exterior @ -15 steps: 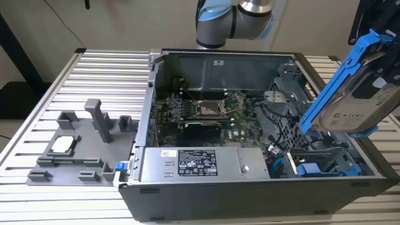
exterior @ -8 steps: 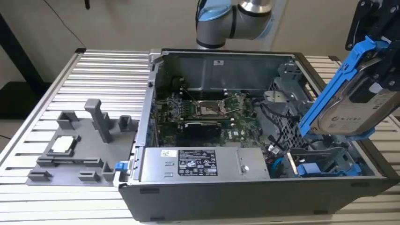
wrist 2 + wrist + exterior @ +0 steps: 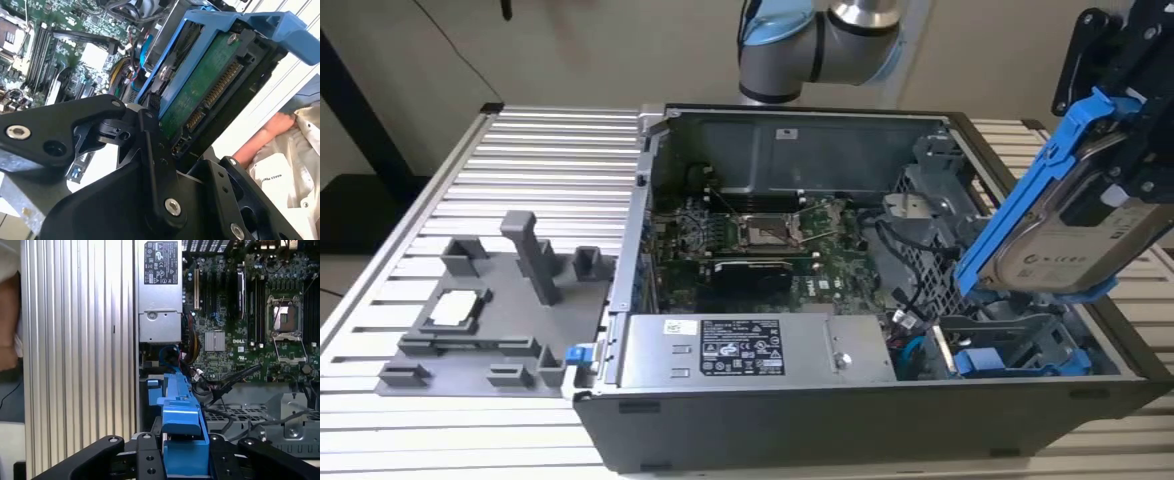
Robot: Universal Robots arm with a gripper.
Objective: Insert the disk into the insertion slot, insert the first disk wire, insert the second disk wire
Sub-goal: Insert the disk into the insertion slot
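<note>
The disk, a silver-grey drive in a bright blue carrier frame, hangs tilted above the open computer case at the exterior view's right. My gripper is shut on it from above. In the second wrist view the disk's green circuit-board side shows between my black fingers. The first wrist view looks along the carrier's blue edge, clamped in the gripper. Below the disk lies the insertion slot, a bay with blue plastic parts. Loose blue and black wires lie beside it.
A grey labelled power-supply box sits at the case's front, with the motherboard behind it. A grey fixture block stands on the ribbed table at the exterior view's left. A person's arm is beyond the table's edge.
</note>
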